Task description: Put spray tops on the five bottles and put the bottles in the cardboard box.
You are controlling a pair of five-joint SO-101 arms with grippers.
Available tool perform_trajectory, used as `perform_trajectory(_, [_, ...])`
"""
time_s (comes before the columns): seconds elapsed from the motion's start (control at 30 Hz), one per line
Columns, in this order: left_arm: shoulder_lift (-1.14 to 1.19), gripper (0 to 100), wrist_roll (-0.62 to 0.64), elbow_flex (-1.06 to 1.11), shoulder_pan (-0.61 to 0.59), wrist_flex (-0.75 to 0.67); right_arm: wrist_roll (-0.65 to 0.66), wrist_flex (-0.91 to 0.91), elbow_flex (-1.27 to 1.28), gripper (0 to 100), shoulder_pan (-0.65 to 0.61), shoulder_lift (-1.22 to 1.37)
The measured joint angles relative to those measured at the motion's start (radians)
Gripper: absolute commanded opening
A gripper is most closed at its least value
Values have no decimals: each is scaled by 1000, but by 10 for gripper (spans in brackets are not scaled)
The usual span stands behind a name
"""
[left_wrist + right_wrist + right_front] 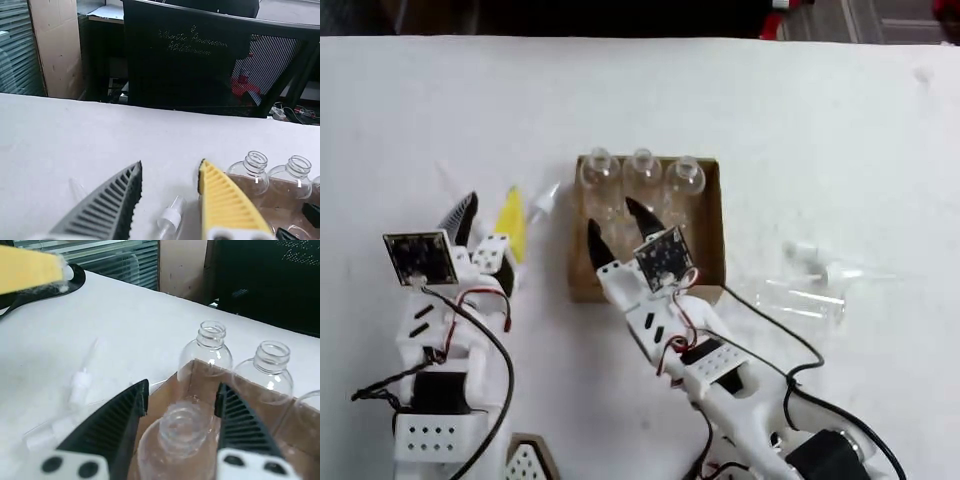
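The cardboard box (713, 235) sits mid-table. Three clear, topless bottles (642, 170) stand in a row at its far wall, and their lower parts show inside the box. My right gripper (609, 212) hangs over the box's near left part, open. Its black fingers stand on either side of the neck of a fourth topless bottle (181, 427) inside the box. My left gripper (491, 193) is left of the box, open and holding nothing. One white spray top (542, 200) lies on the table just beyond its grey and yellow fingers (220, 200).
Right of the box a clear bottle (800, 298) lies on its side, with two more spray tops (807, 252) (840, 272) beside it. A black chair (200, 55) stands past the table's far edge. The table beyond the box is bare white.
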Motion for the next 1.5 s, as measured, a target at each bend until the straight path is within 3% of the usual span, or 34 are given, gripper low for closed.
perform_trajectory(0.4, [0, 176, 0, 0, 0, 0, 0, 0, 0, 198, -2, -31])
perform_trajectory(0.77, [0, 176, 0, 0, 0, 0, 0, 144, 14, 198, 43, -440])
perform_trajectory(0.97, [0, 176, 0, 0, 0, 0, 0, 344, 14, 198, 250, -806])
perform_trajectory(1.27, [0, 174, 0, 0, 0, 0, 0, 746, 17, 198, 690, -1326])
perform_trajectory(1.5, [0, 173, 0, 0, 0, 0, 0, 873, 98, 198, 990, -1329])
